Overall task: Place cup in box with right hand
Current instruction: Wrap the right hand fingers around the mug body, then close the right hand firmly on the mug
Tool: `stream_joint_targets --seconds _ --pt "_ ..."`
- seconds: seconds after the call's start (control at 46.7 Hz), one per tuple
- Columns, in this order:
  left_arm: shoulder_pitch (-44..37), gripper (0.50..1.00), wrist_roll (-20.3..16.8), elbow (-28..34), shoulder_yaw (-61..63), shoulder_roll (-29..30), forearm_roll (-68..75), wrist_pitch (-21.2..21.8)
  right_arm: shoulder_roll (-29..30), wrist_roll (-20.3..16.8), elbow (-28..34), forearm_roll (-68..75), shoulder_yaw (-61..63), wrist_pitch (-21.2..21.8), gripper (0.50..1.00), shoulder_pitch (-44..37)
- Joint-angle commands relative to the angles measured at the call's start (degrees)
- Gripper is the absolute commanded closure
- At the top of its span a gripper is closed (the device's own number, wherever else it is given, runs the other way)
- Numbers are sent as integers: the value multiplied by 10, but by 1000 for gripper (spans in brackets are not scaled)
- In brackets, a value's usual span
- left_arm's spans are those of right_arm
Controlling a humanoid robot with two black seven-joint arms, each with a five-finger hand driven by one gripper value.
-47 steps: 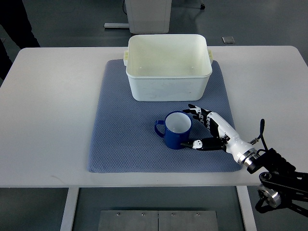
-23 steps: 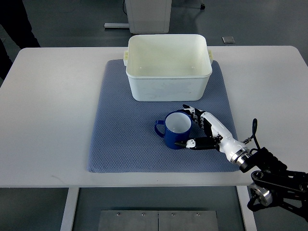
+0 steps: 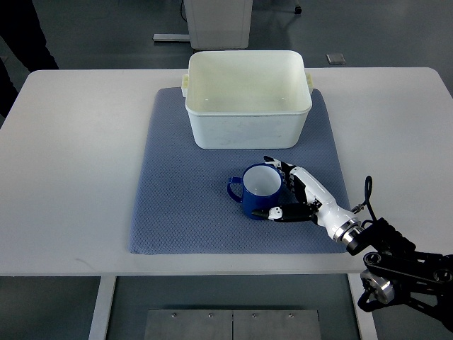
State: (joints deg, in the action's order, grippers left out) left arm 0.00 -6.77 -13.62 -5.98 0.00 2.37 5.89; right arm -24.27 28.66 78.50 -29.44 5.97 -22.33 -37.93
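White box [image 3: 248,106] empty; blue cup [image 3: 259,191] empty, upright on mat [image 3: 177,205]; right hand [image 3: 301,195] fingers [image 3: 277,168] spread wide around cup.

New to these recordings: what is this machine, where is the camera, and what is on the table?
One camera looks steeply down from the robot's own side. The white and black jointed thing at lower right is the right robot hand, on an arm entering from the right edge. Its fingers curve around a blue cup, thumb in front, other fingers behind; a firm grip cannot be confirmed. The cup stands upright on a blue mat on a white table. Behind it sits an empty white box. No left arm shows.
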Motion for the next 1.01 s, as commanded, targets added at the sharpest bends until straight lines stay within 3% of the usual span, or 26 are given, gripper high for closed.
stream_joint_targets --seconds 0.0,0.986 --pt "0 500 0 0 0 0 0 0 0 -1 1 0 1 0 500 0" --pt "0 500 0 0 0 0 0 0 12 3 4 -1 0 -18 567 -5"
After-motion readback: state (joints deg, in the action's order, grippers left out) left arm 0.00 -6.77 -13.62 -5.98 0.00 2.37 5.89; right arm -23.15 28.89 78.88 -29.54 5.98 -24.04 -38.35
